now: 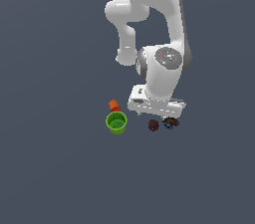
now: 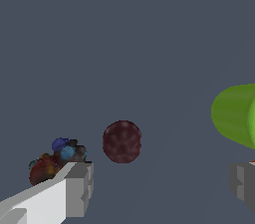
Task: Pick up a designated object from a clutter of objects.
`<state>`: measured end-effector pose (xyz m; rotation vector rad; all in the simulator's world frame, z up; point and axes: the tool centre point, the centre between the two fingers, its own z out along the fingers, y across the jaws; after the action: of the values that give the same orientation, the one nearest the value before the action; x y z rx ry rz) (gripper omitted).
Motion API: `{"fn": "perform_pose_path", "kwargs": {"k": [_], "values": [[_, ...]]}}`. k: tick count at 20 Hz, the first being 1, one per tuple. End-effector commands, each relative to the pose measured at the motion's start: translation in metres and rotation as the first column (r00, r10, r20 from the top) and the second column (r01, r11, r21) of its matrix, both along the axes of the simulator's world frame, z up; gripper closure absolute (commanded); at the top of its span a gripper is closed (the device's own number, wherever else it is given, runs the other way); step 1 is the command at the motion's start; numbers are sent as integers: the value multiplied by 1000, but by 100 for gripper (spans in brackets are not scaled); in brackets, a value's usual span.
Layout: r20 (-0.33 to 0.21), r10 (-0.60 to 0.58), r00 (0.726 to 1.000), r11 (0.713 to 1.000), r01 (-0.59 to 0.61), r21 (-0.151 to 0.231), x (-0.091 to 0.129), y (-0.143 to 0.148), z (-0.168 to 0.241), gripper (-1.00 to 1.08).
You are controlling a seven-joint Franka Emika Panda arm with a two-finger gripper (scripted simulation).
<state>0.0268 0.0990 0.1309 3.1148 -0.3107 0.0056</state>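
In the wrist view the claw (image 2: 160, 188) stands wide apart, gripping nothing, its 2 grey fingers (image 2: 78, 188) low at either side of the frame. Between them and a little beyond lies the maroon bumpy ball (image 2: 122, 141) on the dark grey floor (image 2: 124, 29), clear of both fingers. Just beside the ball, behind one finger, sits the dark multicoloured lump (image 2: 52, 161). On the ball's other side, near it, stands the bright green cup (image 1: 116, 122), with the small orange cylinder (image 1: 114, 105) touching the cup's far rim.

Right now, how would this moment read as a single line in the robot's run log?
stage: approach | target: small maroon bumpy ball, on floor, ungrasped | gripper: open, ball between fingers' line | neighbours: dark multicoloured lump, bright green cup
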Motion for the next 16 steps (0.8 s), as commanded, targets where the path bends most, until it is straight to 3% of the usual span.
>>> {"fn": "perform_pose_path", "kwargs": {"k": [1, 7, 16], "values": [[1, -15, 1000, 1000, 15, 4, -2, 11, -19, -92], [-2, -34, 999, 999, 34, 10, -7, 26, -47, -92], [-4, -35, 999, 999, 35, 11, -9, 28, -57, -92]]}}
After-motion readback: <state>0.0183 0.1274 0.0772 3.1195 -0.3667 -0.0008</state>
